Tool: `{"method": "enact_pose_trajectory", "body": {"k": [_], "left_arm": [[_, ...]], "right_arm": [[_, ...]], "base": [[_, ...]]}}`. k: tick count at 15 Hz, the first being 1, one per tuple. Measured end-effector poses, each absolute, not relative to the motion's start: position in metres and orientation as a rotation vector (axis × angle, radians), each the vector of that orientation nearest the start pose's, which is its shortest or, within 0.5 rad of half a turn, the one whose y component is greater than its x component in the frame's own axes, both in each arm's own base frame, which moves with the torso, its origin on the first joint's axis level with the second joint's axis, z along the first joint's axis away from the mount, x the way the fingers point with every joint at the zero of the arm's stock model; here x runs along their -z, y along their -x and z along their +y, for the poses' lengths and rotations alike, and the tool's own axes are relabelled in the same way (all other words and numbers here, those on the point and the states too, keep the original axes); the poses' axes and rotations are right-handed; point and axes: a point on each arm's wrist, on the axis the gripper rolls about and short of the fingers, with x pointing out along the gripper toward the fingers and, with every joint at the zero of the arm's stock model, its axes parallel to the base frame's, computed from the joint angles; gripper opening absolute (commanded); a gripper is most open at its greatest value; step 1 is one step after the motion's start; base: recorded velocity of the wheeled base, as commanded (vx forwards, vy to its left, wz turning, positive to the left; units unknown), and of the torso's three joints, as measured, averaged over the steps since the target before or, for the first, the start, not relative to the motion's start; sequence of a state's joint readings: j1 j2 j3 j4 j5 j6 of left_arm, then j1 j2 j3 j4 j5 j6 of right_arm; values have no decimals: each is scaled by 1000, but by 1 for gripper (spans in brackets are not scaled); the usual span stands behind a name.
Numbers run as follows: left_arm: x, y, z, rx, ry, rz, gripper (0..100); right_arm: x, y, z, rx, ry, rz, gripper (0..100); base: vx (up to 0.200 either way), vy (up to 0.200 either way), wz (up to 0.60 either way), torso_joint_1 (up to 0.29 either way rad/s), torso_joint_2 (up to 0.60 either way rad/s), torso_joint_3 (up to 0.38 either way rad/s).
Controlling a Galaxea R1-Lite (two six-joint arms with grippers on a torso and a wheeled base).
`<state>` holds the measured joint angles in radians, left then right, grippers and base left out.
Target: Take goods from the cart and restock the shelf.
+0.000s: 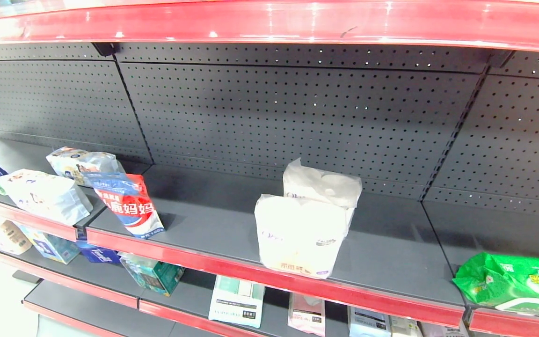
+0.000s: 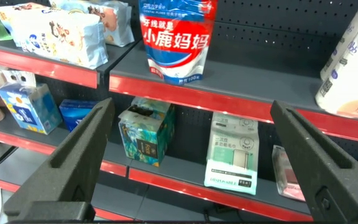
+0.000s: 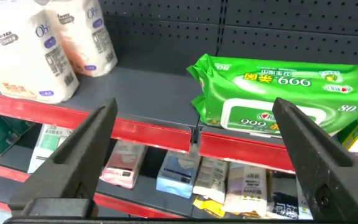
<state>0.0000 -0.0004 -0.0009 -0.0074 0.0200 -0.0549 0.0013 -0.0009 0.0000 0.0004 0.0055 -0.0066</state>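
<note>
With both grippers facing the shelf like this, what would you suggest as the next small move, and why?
Probably head to the cart for an item: left gripper and right gripper are both open and empty, and the shelf has bare space between the white tissue packs and the green wipes pack.

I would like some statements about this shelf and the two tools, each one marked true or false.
1. The green wipes pack lies flat on the shelf. True.
2. The left tool holds the red and blue pouch. False: it is open and empty; the pouch is on the shelf.
3. A second white pack stands behind the front white pack. True.
4. The right tool is shut. False: its jaws are open, with nothing between them.
</note>
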Motion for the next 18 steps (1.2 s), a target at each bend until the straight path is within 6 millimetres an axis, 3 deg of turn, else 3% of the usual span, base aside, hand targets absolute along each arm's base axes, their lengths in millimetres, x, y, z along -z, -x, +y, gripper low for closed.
{"method": "enact_pose_trajectory", "body": {"k": [4, 16, 18], "left_arm": [[-77, 23, 0, -19, 55, -10, 100], [-77, 23, 0, -16, 46, -8, 100], [-77, 23, 0, -13, 40, -8, 100]], "right_arm": [[-75, 23, 0, -6, 7, 0, 100], [-75, 23, 0, -5, 5, -1, 100], [-75, 23, 0, -5, 6, -1, 100]], "base": [[0, 0, 0, 0, 0, 0], [0, 0, -600, 2, 4, 0], [0, 0, 0, 0, 0, 0]]}}
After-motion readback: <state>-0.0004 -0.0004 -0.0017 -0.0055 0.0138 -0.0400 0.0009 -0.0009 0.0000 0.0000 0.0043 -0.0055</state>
